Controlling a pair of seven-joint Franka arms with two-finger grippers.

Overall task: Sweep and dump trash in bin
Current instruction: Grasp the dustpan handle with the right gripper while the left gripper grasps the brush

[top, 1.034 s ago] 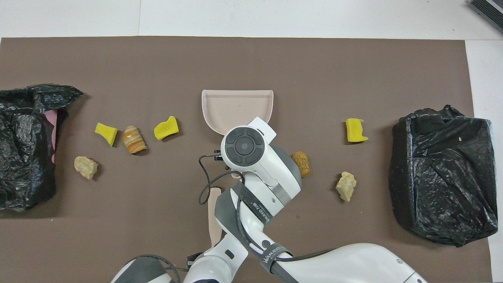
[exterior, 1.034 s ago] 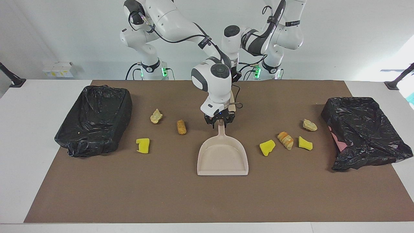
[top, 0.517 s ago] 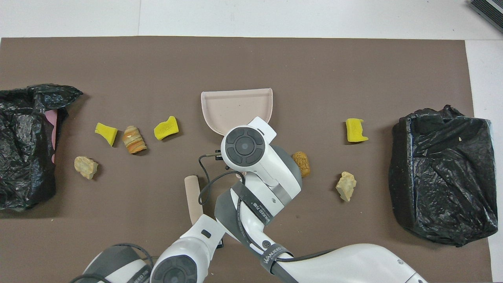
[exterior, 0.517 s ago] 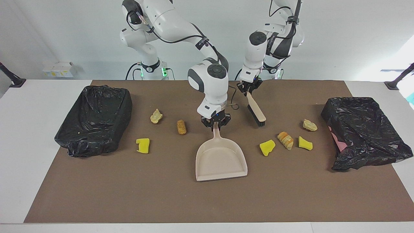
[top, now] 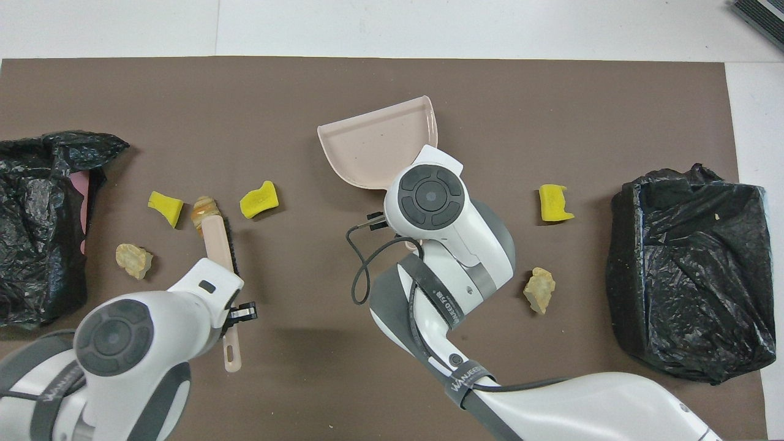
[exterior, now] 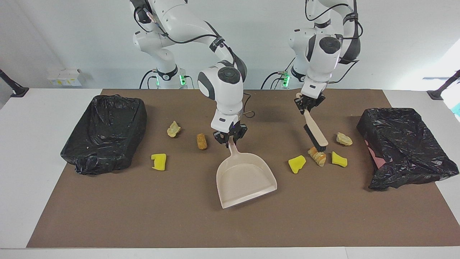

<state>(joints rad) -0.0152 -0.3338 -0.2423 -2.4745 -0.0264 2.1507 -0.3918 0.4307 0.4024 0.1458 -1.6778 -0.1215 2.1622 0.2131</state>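
Observation:
My right gripper [exterior: 229, 138] is shut on the handle of the beige dustpan [exterior: 246, 178], whose mouth is turned slantwise toward the left arm's end. My left gripper [exterior: 308, 102] is shut on a brush [exterior: 315, 132]; its bristles are in the air above an orange bread-like bit [exterior: 318, 158]. Beside that bit lie two yellow chunks [exterior: 297, 163] [exterior: 339, 159] and a beige lump [exterior: 344, 139]. Toward the right arm's end lie a beige lump [exterior: 174, 128], an orange-brown bit [exterior: 202, 141] and a yellow chunk [exterior: 159, 161]. In the overhead view the brush [top: 215, 236] covers part of the bread bit [top: 201, 207].
A bin lined with a black bag [exterior: 106, 133] stands at the right arm's end of the brown mat. A second bagged bin [exterior: 402, 144] stands at the left arm's end, close to the beige lump there.
The left arm has carried the brush from the middle out toward its own end, raised, over the bread-like bit. The right gripper shut on the dustpan handle and swung the pan's mouth round.

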